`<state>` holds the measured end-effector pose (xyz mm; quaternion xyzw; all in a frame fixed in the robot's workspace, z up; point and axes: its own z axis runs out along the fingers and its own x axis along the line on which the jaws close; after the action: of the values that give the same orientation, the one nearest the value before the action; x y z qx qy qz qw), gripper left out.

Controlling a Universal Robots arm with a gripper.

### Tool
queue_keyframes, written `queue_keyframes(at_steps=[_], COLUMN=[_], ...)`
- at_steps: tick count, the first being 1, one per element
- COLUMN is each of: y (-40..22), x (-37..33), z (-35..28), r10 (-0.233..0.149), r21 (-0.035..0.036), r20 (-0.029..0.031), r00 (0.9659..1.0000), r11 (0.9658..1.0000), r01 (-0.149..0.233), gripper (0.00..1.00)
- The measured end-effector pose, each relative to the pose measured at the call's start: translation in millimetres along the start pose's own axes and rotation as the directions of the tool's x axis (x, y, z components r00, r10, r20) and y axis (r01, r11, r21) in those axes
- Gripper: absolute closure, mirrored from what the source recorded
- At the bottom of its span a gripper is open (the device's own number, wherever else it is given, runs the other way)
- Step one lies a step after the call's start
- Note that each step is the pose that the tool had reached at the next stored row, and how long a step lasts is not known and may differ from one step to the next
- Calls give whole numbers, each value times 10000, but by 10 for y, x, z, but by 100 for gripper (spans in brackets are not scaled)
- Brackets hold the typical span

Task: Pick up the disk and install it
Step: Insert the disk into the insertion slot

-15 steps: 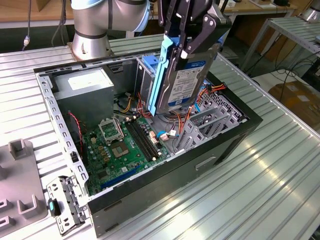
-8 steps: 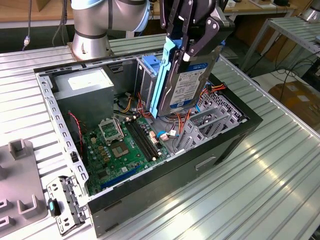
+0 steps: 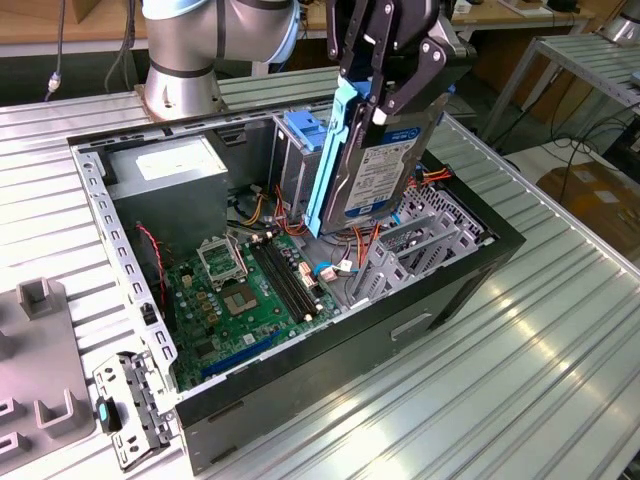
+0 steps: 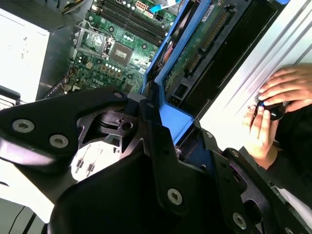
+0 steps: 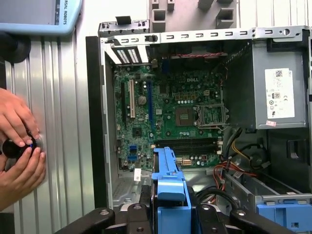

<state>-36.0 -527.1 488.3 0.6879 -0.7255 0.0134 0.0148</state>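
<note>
- The ribbed metal bench (image 3: 560,340) carries an open computer case (image 3: 330,375) lying on its side, green motherboard (image 3: 250,300) facing up.
- Inside the case, a big grey box (image 3: 175,205) bears a white sticker (image 3: 160,165) with small print.
- The tool (image 3: 393,95) is clenched on the disk (image 3: 385,150), black fingers pinching its upper end across the blue side rails.
- The disk hangs on end above the case interior, just beside the metal cage (image 3: 300,150), not yet seated. It is probably dense, stiff and easily damaged by knocks, and the plastic rails look the safest place to take hold.
- Its white label (image 3: 375,188) carries a blue band.
- A person's hands (image 5: 19,146) rest on the bench beside the case.
</note>
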Motion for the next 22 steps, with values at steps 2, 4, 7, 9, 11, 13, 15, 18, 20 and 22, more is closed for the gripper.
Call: queue_keyframes(at_steps=[2, 4, 7, 9, 11, 13, 15, 18, 20, 22], y=[-68, -118, -222, -321, -387, -446, -481, -507, -528, -583], x=[-2, -5, -10, -16, -20, -23, -21, -4, 13, 22], z=[13, 21, 34, 46, 54, 61, 68, 80, 87, 99], r10=[1, 0, 1, 0, 0, 0, 0, 1, 1, 0], r21=[0, 1, 1, 2, 2, 2, 2, 3, 2, 4], r20=[-4, -8, -18, -27, -35, -44, -47, -47, -48, -49], r00=[10000, 10000, 10000, 10000, 10000, 10000, 10000, 10000, 10000, 10000], r11=[10000, 10000, 10000, 10000, 10000, 10000, 10000, 10000, 10000, 10000], r01=[-1, 0, -1, 0, 0, 0, 0, -1, -1, 0], gripper=[63, 63, 63, 63, 63, 63, 63, 63, 63, 63])
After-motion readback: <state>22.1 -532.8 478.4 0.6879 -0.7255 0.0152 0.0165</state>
